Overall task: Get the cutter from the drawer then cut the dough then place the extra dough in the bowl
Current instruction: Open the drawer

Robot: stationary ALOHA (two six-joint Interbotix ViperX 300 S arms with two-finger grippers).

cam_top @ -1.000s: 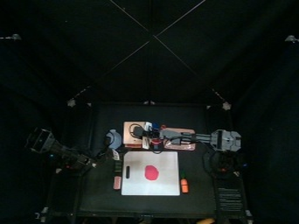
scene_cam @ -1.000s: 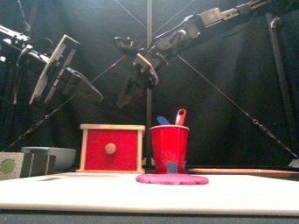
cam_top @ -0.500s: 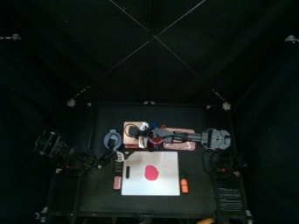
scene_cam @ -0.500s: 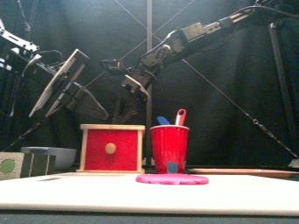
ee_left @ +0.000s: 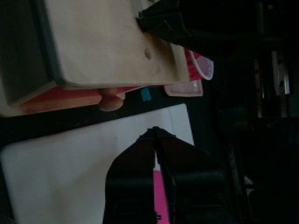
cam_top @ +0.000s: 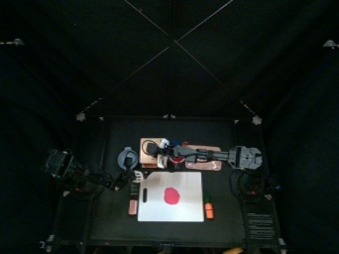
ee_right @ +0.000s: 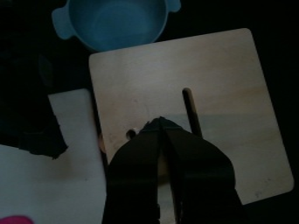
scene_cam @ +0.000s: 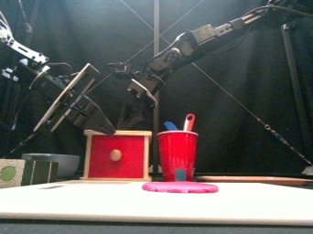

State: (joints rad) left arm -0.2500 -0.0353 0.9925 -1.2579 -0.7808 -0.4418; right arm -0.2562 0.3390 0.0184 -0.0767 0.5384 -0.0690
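The pale wooden box (scene_cam: 117, 154) stands at the back left, its red drawer front and knob (scene_cam: 116, 155) facing forward and pushed in. No cutter shows. A flat red dough disc (cam_top: 169, 194) lies on the white board (cam_top: 185, 181). My left gripper (ee_left: 152, 131) hangs in front of the drawer knob (ee_left: 111, 101), a little off it, jaw tips together and nothing held. My right gripper (ee_right: 163, 123) is shut just above the box's top (ee_right: 222, 87). The blue-grey bowl (ee_right: 115, 21) sits left of the box.
A red cup (scene_cam: 178, 155) with a blue and a red knife stands right of the box, close under the right arm. A small red toy (cam_top: 133, 206) lies left of the board and an orange one (cam_top: 208, 210) at its right edge.
The left arm has come down and in toward the drawer front. The right gripper has dropped lower and now sits over the box's top.
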